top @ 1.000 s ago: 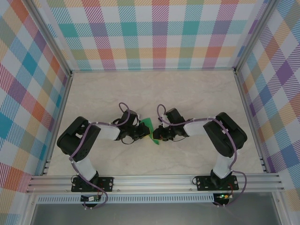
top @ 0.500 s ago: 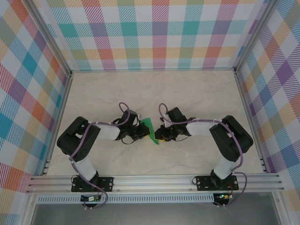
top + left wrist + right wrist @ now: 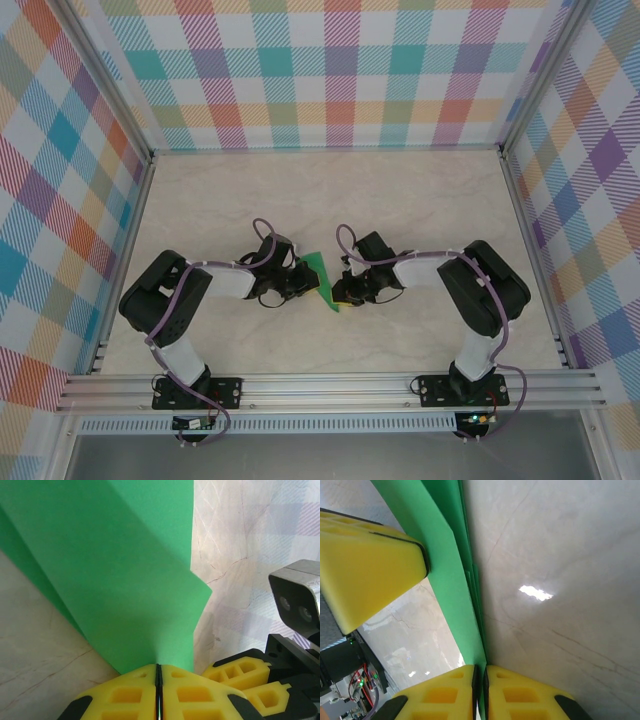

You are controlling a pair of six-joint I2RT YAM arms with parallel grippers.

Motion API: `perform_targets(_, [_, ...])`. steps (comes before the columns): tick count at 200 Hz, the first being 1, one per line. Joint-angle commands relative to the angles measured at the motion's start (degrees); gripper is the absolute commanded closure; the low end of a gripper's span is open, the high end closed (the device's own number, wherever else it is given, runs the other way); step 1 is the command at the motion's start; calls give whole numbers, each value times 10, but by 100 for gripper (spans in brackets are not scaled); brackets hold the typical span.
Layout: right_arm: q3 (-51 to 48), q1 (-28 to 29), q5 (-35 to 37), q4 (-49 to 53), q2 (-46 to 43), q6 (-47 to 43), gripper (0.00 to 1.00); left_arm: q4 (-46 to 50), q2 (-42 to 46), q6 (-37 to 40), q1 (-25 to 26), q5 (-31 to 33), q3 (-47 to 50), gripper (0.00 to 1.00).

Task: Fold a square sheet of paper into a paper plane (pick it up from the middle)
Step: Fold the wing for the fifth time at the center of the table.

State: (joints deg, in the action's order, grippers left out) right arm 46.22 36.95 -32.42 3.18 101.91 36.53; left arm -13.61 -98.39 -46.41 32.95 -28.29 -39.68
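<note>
Two arms reach inward in the top view, and their tools meet at a folded green paper [image 3: 322,277] over the middle of the tabletop [image 3: 420,200]. The left tool [image 3: 306,283] is at the paper's left side and the right tool [image 3: 339,292] at its lower right corner. The paper stands tilted, a narrow strip with its point toward the arms' bases.

From the left wrist, the left tool [image 3: 158,680] has its yellow pads pressed flat together, with the paper [image 3: 120,565] rising from the seam between them, so it is clamped on the paper. The sheet shows a diagonal crease and a second layer along its left edge. Just right of the paper sit the right tool's yellow fingers [image 3: 237,671].

From the right wrist, the right tool [image 3: 480,680] is closed on the paper's [image 3: 442,580] thin edge, several layers running up from the slit between its pads. One left finger [image 3: 370,565] presses against the paper's left face.
</note>
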Motion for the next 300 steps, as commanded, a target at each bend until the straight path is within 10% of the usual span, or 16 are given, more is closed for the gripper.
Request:
perform_targets(1, [12, 5, -4, 15, 15, -15, 85, 13, 13, 10, 9, 8, -5, 89])
perform_targets(300, [61, 30, 40, 129, -24, -31, 75, 7, -5, 14, 13, 2, 1, 90])
